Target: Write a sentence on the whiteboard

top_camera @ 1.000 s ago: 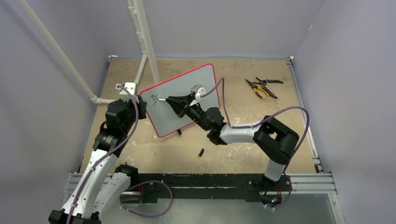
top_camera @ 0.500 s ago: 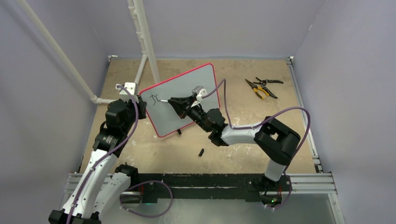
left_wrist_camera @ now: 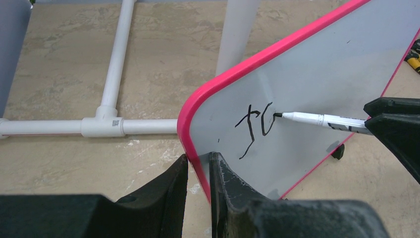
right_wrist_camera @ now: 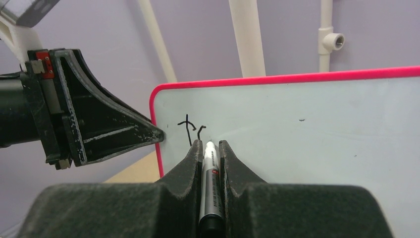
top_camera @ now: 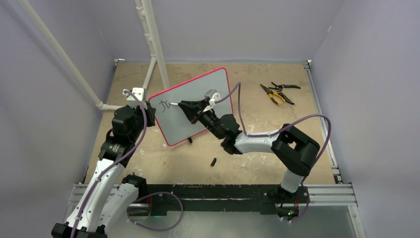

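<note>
The whiteboard (top_camera: 198, 94), pale grey with a red-pink rim, stands tilted on the table; it also shows in the left wrist view (left_wrist_camera: 327, 74) and the right wrist view (right_wrist_camera: 317, 119). My left gripper (left_wrist_camera: 198, 163) is shut on its left rim (top_camera: 150, 106). My right gripper (top_camera: 182, 106) is shut on a white marker (right_wrist_camera: 210, 183), which shows in the left wrist view (left_wrist_camera: 322, 119) with its tip on the board. The sentence (left_wrist_camera: 255, 128) is only a "J" and a partly drawn second letter near the board's upper left corner; it also shows in the right wrist view (right_wrist_camera: 192, 130).
White pipes (top_camera: 151, 44) stand behind the board, with a tee joint (left_wrist_camera: 101, 126) on the table. Yellow-handled pliers and black cutters (top_camera: 278, 92) lie at the far right. A small black cap (top_camera: 214, 161) lies in front of the board.
The right gripper has moved the marker along the board, adding the curved stroke of a second letter beside the "J". The left gripper has kept hold of the rim.
</note>
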`<action>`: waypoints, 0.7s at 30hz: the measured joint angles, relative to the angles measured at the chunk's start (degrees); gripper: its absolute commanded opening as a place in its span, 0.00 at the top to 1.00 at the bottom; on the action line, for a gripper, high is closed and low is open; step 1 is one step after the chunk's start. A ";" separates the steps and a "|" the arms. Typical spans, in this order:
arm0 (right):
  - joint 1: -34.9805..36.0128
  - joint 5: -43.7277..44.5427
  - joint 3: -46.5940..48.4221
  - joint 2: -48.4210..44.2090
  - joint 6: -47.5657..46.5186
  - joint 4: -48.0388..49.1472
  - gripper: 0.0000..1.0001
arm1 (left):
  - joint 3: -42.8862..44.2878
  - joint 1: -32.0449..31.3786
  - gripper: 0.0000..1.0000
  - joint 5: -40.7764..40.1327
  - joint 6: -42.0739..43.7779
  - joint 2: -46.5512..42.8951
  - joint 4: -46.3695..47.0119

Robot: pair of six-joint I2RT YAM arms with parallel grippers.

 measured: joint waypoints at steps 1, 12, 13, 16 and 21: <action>0.00 0.02 0.22 0.00 -0.07 0.00 1.00 | 0.00 0.00 0.79 0.00 0.00 0.00 0.00; -0.02 0.11 1.73 0.04 -0.17 0.09 1.00 | 0.00 0.00 0.79 0.24 0.00 0.00 0.00; -0.02 0.11 1.79 0.04 -0.17 0.09 1.00 | 0.00 0.00 0.79 0.24 0.00 0.00 0.00; -0.02 -0.37 1.79 0.04 -0.17 0.09 1.00 | 0.00 0.00 0.79 0.24 0.00 0.00 0.00; -0.02 -1.36 1.77 0.04 -0.15 0.44 1.00 | 0.00 0.00 0.79 0.24 0.00 -0.02 0.00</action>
